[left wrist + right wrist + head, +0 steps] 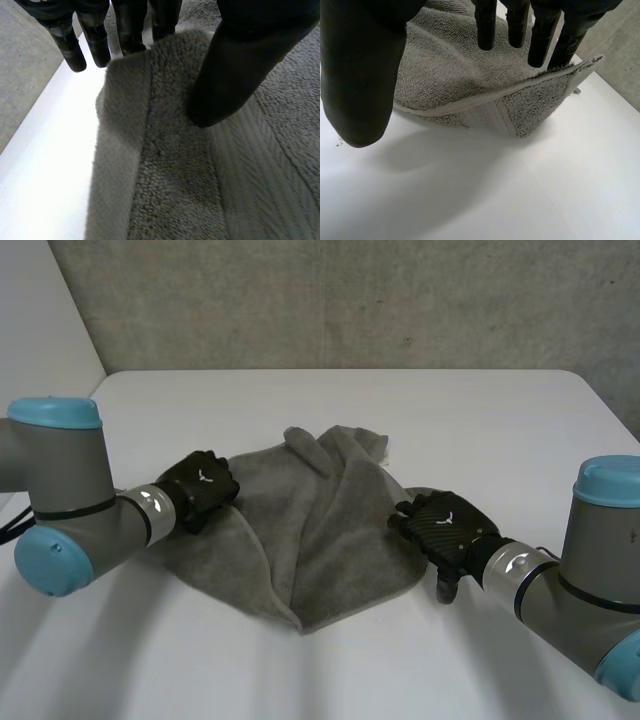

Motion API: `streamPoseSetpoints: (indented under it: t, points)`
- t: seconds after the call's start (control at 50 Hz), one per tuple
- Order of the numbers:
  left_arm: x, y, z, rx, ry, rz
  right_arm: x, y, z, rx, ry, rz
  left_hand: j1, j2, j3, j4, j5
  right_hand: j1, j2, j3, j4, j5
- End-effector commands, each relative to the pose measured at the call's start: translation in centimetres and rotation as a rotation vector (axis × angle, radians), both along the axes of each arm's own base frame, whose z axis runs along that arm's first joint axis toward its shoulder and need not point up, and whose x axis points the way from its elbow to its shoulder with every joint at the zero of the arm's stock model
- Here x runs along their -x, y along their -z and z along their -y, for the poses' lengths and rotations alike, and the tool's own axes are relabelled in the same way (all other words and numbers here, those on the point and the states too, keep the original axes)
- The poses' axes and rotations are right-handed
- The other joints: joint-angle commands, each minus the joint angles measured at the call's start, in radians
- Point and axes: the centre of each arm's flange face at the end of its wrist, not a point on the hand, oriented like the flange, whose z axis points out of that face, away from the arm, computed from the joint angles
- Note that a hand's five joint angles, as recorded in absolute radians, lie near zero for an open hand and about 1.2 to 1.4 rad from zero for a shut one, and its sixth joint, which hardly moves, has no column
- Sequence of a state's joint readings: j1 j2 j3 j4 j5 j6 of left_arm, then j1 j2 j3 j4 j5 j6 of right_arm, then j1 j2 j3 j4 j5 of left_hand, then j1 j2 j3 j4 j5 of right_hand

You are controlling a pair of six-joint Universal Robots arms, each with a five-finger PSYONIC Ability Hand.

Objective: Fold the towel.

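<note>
A grey towel (300, 530) lies crumpled in the middle of the white table (420, 410), with a fold ridge running to its near corner. My left hand (200, 488) sits at the towel's left edge. In the left wrist view its thumb (240, 65) presses down on the towel (175, 175) near the hem, and its fingers (131, 30) hang open at that edge, not pinching it. My right hand (445, 530) is at the towel's right edge. Its straight fingers (516, 25) hang over a raised corner of the towel (450, 70), with the thumb (360, 75) held apart.
Bare white table (520, 190) lies in front of the towel and on both sides. The table's far edge meets a grey wall (350, 300). Both forearms reach in from the near corners.
</note>
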State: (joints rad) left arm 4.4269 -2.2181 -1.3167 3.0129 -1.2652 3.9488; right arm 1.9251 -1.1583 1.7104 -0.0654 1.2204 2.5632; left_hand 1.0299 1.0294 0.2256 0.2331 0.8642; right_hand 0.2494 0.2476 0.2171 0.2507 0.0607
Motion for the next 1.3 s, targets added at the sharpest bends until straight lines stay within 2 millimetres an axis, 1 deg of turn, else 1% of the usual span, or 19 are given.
streamPoseSetpoints:
  t: [0.02, 0.16, 0.24, 0.42, 0.52, 0.64, 0.82, 0.92, 0.94, 0.96, 0.98, 1.0, 1.08, 1.12, 1.18, 1.22, 1.24, 1.28, 1.3]
  points:
    - [-0.3, 0.1, -0.7, -0.017, 0.000, 0.002, 0.0, 0.0, 0.1, 0.012, 0.001, 0.004, 0.364, 0.365, -0.051, -0.059, 0.355, -0.075, -0.073, -0.043, -0.076, -0.061]
    - [-0.6, -0.7, -1.6, -0.018, -0.008, -0.008, -0.3, -0.8, 1.9, 0.137, 0.000, 0.039, 0.366, 0.367, -0.051, -0.059, 0.357, -0.075, -0.073, -0.043, -0.076, -0.061]
    - [-1.2, -2.5, -2.6, 0.011, -0.019, -0.021, 0.1, -1.2, 3.1, 0.198, 0.005, 0.026, 0.366, 0.367, -0.051, -0.059, 0.357, -0.075, -0.073, -0.043, -0.076, -0.061]
    - [-3.1, -5.2, -3.8, 0.027, -0.097, -0.096, 0.0, 0.6, 3.9, 0.293, -0.113, -0.104, 0.366, 0.367, -0.051, -0.059, 0.357, -0.075, -0.073, -0.043, -0.076, -0.061]
    - [-3.9, -5.6, -4.3, 0.002, -0.140, -0.140, 0.0, 1.7, 3.4, 0.292, -0.148, -0.148, 0.366, 0.367, -0.051, -0.059, 0.357, -0.075, -0.073, -0.043, -0.076, -0.061]
    - [-4.6, -5.4, -4.9, -0.016, -0.165, -0.151, -0.2, 1.8, 3.0, 0.301, -0.191, -0.125, 0.366, 0.367, -0.051, -0.059, 0.357, -0.075, -0.073, -0.043, -0.076, -0.061]
    - [-6.2, -5.7, -5.3, -0.030, -0.228, -0.178, -0.7, 2.0, 4.3, 0.407, -0.193, -0.107, 0.366, 0.367, -0.051, -0.059, 0.357, -0.032, -0.031, -0.043, -0.076, -0.018]
    - [-6.4, -6.0, -5.5, -0.029, -0.244, -0.197, -0.9, 2.2, 4.8, 0.436, -0.205, -0.123, 0.366, 0.367, -0.051, -0.059, 0.357, 0.244, 0.245, -0.043, -0.076, 0.258]
    - [-6.4, -6.0, -5.5, -0.029, -0.244, -0.197, -0.9, 2.3, 5.0, 0.445, -0.209, -0.133, 0.366, 0.367, -0.051, -0.059, 0.357, 0.433, 0.434, -0.043, -0.076, 0.447]
    - [-6.5, -6.3, -5.5, -0.024, -0.249, -0.205, -1.0, 2.4, 5.1, 0.443, -0.217, -0.141, 0.366, 0.367, -0.051, -0.059, 0.357, 0.734, 0.736, -0.043, -0.076, 0.748]
    - [-6.6, -6.5, -5.5, -0.020, -0.257, -0.214, -1.0, 2.4, 5.1, 0.443, -0.217, -0.141, 0.366, 0.367, -0.051, -0.059, 0.357, 0.737, 0.739, -0.043, -0.076, 0.751]
    - [-6.6, -6.5, -5.5, -0.020, -0.257, -0.214, -1.0, 2.6, 5.1, 0.438, -0.222, -0.149, 0.366, 0.367, -0.051, -0.059, 0.357, 1.057, 1.058, -0.043, -0.076, 1.071]
    - [-7.0, -7.2, -5.4, -0.010, -0.282, -0.250, -0.7, 2.7, 5.0, 0.388, -0.226, -0.162, 0.366, 0.367, -0.051, -0.059, 0.357, 1.147, 1.149, -0.043, -0.076, 1.161]
    - [-7.1, -7.5, -5.4, -0.004, -0.287, -0.263, 1.3, 1.6, 6.0, 0.323, -0.168, -0.167, 0.366, 0.367, -0.051, -0.059, 0.357, 1.147, 1.149, -0.043, -0.076, 1.161]
    - [-7.1, -8.0, -5.3, 0.016, -0.297, -0.291, 2.3, 0.4, 6.3, 0.303, -0.143, -0.154, 0.366, 0.367, -0.051, -0.059, 0.357, 1.147, 1.149, -0.043, -0.076, 1.161]
    - [-7.3, -8.2, -5.1, 0.027, -0.307, -0.308, 4.1, -2.2, 6.8, 0.269, -0.073, -0.082, 0.366, 0.367, -0.051, -0.059, 0.357, 1.147, 1.149, -0.043, -0.076, 1.161]
    - [-7.4, -8.4, -4.9, 0.033, -0.316, -0.324, 4.1, -2.2, 6.9, 0.269, -0.073, -0.082, 0.366, 0.367, -0.051, -0.059, 0.357, 1.147, 1.149, -0.043, -0.076, 1.161]
    - [-7.4, -8.6, -4.9, 0.036, -0.322, -0.344, 6.1, -5.1, 7.7, 0.261, 0.032, 0.028, 0.366, 0.367, -0.051, -0.059, 0.357, 1.147, 1.149, -0.043, -0.076, 1.161]
    - [-7.4, -8.8, -4.9, 0.037, -0.329, -0.367, 6.2, -5.1, 7.7, 0.261, 0.033, 0.028, 0.366, 0.367, -0.051, -0.059, 0.357, 1.147, 1.149, -0.043, -0.076, 1.161]
